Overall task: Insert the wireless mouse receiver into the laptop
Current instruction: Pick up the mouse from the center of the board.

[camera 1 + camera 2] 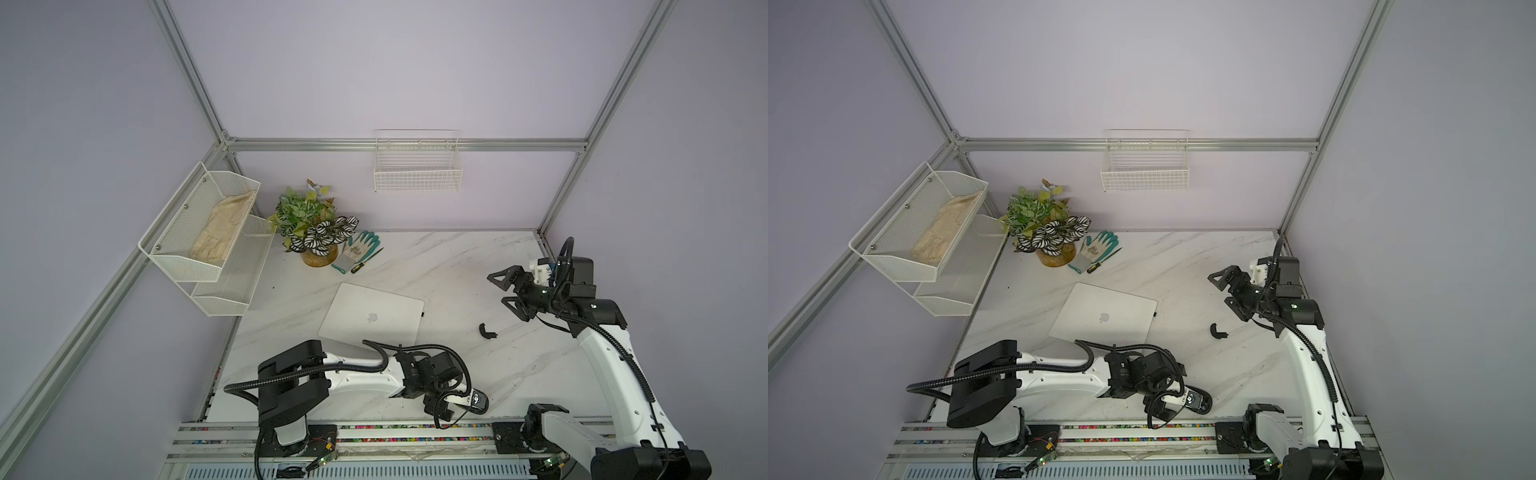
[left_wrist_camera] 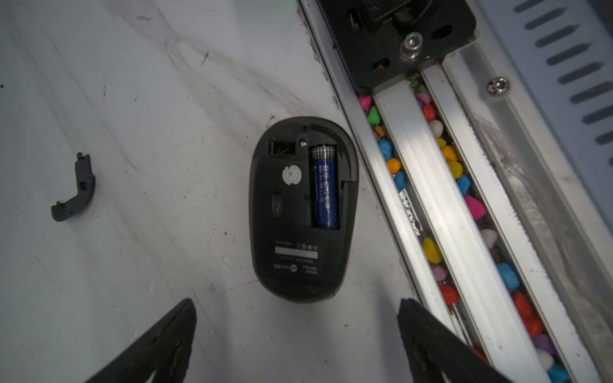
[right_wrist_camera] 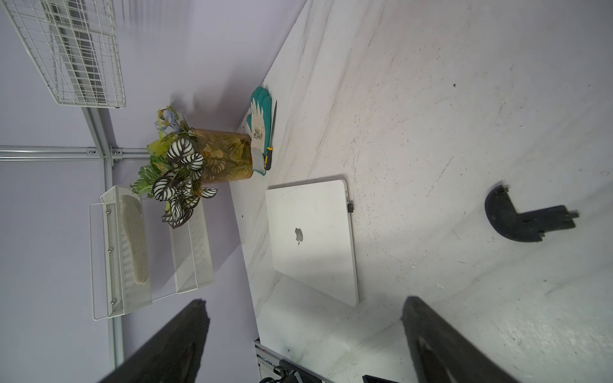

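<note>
In a top view, the closed laptop lay mid-table with the wireless mouse receiver touching its edge. The right gripper hovered raised, jaws apart, near the mouse cover.

In the left wrist view, the left gripper was spread wide above the upturned mouse. The battery was exposed and its print was unreadable.

The right wrist view showed the apple logo.

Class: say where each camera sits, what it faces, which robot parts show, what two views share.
Top views: overhead, looking down at the table; left arm, right arm show.
Left wrist: on left arm, facing down at mouse; fingers show.
Right wrist: on right arm, facing the laptop; fingers show.
Shared: both wrist views show the cover piece.
</note>
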You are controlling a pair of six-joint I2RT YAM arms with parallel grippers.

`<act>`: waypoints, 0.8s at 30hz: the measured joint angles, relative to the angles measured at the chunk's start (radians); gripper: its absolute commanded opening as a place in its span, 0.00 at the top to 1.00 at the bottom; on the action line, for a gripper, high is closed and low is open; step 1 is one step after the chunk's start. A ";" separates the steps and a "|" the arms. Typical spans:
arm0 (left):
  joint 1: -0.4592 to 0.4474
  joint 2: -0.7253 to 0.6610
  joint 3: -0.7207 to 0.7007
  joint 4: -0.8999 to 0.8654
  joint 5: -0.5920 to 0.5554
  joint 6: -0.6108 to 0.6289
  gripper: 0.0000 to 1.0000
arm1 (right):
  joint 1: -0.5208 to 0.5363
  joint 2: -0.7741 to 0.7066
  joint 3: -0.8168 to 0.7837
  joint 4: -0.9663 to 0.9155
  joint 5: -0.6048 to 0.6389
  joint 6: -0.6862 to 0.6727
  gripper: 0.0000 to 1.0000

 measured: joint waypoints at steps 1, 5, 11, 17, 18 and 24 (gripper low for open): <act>0.002 0.010 0.004 0.005 0.011 0.003 0.07 | 0.000 0.000 0.000 0.000 -0.001 0.000 0.06; 0.014 0.043 0.026 0.014 0.060 0.004 0.10 | 0.000 0.003 -0.002 0.000 -0.001 -0.001 0.07; 0.022 0.089 0.055 0.021 0.123 0.002 0.16 | 0.000 0.010 -0.016 -0.002 0.000 -0.008 0.07; 0.030 0.127 0.057 0.022 0.172 -0.005 0.22 | 0.000 0.017 -0.023 -0.002 0.000 -0.010 0.08; 0.033 0.132 0.057 0.022 0.179 -0.005 0.24 | 0.000 0.017 -0.023 -0.002 0.000 -0.012 0.08; 0.052 0.158 0.062 0.031 0.222 -0.024 0.29 | 0.000 0.018 -0.029 -0.003 0.002 -0.016 0.09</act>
